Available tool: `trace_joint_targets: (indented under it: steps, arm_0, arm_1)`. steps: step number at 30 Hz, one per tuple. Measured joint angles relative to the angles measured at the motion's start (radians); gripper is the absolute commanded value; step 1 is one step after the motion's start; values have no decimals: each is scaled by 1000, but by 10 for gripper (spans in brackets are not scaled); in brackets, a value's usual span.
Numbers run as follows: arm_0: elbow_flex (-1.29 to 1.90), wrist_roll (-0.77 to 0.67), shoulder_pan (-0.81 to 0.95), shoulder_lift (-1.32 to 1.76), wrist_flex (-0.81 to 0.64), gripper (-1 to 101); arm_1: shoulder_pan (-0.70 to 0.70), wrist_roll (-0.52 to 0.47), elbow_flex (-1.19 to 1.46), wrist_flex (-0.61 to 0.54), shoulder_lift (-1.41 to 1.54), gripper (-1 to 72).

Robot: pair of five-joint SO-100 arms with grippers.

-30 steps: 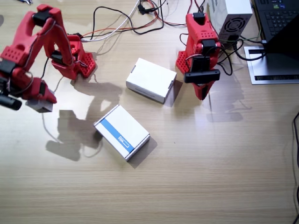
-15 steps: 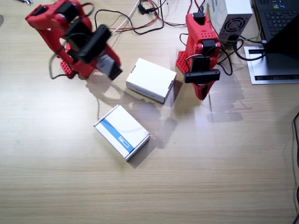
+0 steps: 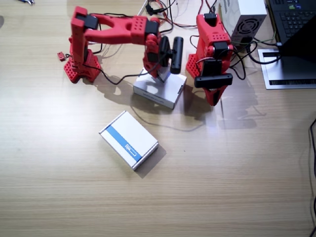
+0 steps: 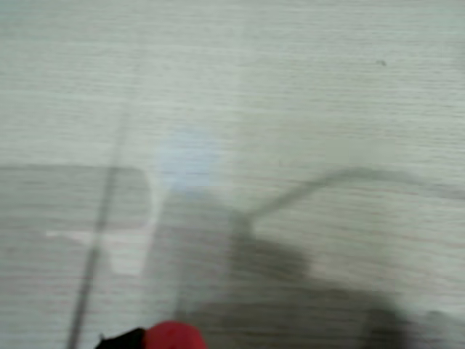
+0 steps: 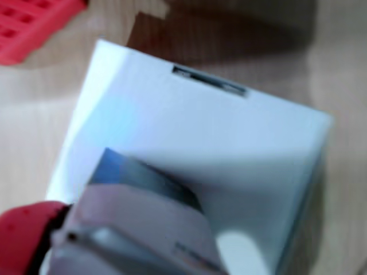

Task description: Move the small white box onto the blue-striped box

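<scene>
Red right arm has swung across within the last second; its gripper point(image 3: 159, 74), closed on the small white box point(image 5: 137, 229), now hangs over the plain white box point(image 3: 163, 89). The blue-striped box point(image 3: 129, 139) lies apart, nearer the camera: wrong carton below. Left gripper point(image 3: 213, 96) idle, opening indiscernible.

Right arm point(image 3: 123, 27) outstretched, left arm point(image 3: 212, 44) folded.
</scene>
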Motion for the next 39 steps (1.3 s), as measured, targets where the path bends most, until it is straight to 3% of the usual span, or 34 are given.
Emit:
trace_joint_targets:
  steps: [1, 2, 5, 9, 14, 18, 20, 23, 28, 32, 34, 39]
  arm_0:
    - [0, 15, 0, 0, 2, 21]
    - [0, 43, 0, 0, 12, 76]
    - [-63, 52, -6, -2, 28, 234]
    - [-351, -43, 3, -2, 146, 269]
    - [-864, -163, 130, -301, 419, 349]
    - [-1256, -319, 233, -614, 540, 364]
    - [-1290, -379, 290, -742, 541, 353]
    - [-1238, -382, 463, -844, 540, 258]
    - [-1169, -278, 833, -879, 549, 308]
    - [-1075, -285, 1042, -874, 549, 317]
    - [-1020, -278, 1158, -868, 549, 336]
    - [-994, -172, 1158, -811, 549, 375]
  arm_1:
    - [2, 21, -66, -3, -54, 506]
    - [12, 35, -156, 25, -118, 543]
    - [52, 66, -388, 123, -215, 553]
    - [129, 161, -431, 144, -124, 568]
    - [222, 229, -282, 147, 247, 568]
    - [428, 235, 23, 147, 594, 568]
    - [555, 216, 190, 147, 792, 568]
    - [842, 109, 463, 98, 1078, 585]
    - [1229, -48, 950, 0, 1471, 610]
    - [1422, -100, 1078, -17, 1557, 615]
    - [1454, -95, 1097, -18, 1563, 615]
    - [1519, -94, 1132, -20, 1563, 615]
